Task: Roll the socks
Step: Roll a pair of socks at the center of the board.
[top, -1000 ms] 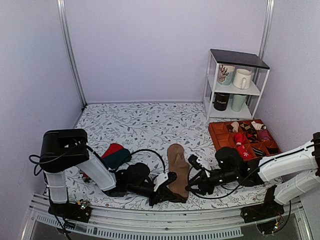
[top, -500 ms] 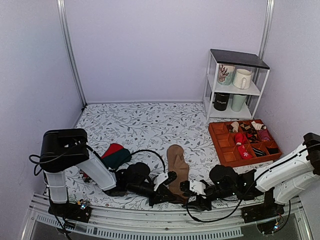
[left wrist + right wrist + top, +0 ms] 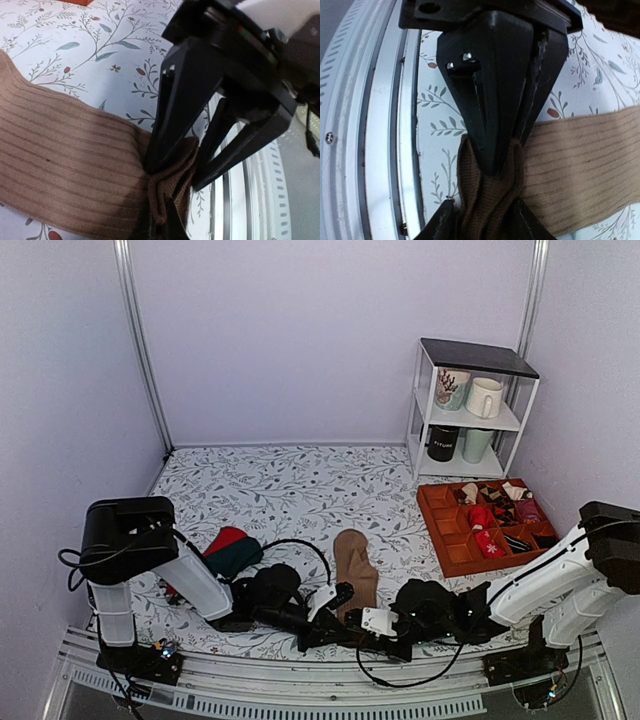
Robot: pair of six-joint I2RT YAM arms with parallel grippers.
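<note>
**Both hands pinch the near end of the sock strip to begin the roll**

The tan-brown ribbed knit socks (image 3: 355,565) lie as one long flat strip on the floral-printed white counter (image 3: 260,490), running from 12 o'clock to 6 o'clock in the overhead view. The rounded end is at 12 o'clock, and the near end almost touches the counter's front rail. This layout suits rolling, since the strip can be turned over itself from the near end toward the far one.

The left hand (image 3: 335,620) reaches in low from 9 o'clock and the right hand (image 3: 368,632) from 3 o'clock. They meet at the 6 o'clock end of the strip, so each can grip one side of the same edge.

In the right wrist view, the left hand (image 3: 492,150) has its fingers pressed nearly together on a gathered fold of the socks (image 3: 570,165). In the left wrist view, the right hand (image 3: 180,162) has its fingers only narrowly apart, with the bunched edge of the socks (image 3: 65,165) clamped between them. The fabric rises into a small ridge there and lies flat beyond it.

No turn of the roll looks formed yet, so I judge this to be the starting grip.

The red and dark green socks (image 3: 230,552) lie at 9 o'clock of the strip, well apart. The orange compartmented plastic tray (image 3: 428,508) sits toward 2 o'clock.
</note>
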